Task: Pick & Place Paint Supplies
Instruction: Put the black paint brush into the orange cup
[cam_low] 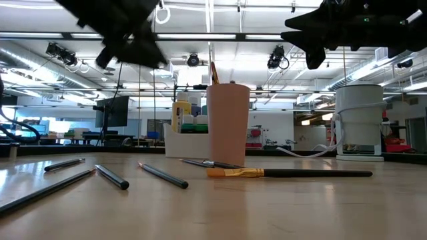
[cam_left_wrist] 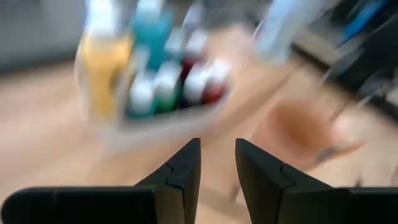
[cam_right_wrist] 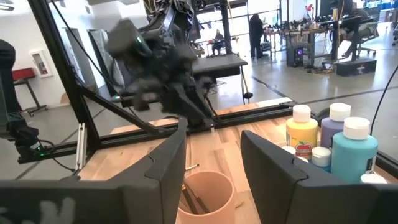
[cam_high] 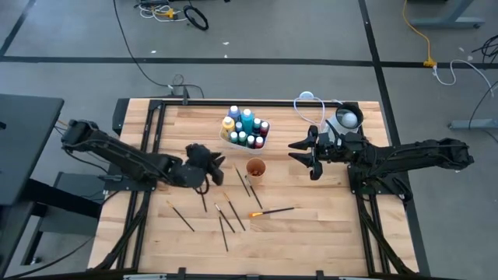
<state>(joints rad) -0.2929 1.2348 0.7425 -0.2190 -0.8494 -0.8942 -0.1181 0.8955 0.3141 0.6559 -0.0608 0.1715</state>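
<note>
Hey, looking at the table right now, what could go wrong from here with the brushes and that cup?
1. The pink cup stands upright with both grippers close; the left gripper and right gripper flank it, and a low sweep might tip it.
2. Loose brushes lie close together, so one grab may drag neighbours.
3. The orange-tipped brush lies near the cup's base and could nudge it when lifted.

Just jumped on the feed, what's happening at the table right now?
Paint supplies are being sorted. The left gripper hangs above the table beside the pink cup, jaws apart with nothing between them. The right gripper waits open on the cup's other side. A brush or two already stand in the cup. Bottles sit in the white tray; several brushes, including the orange-tipped one, lie loose on the wood.
</note>
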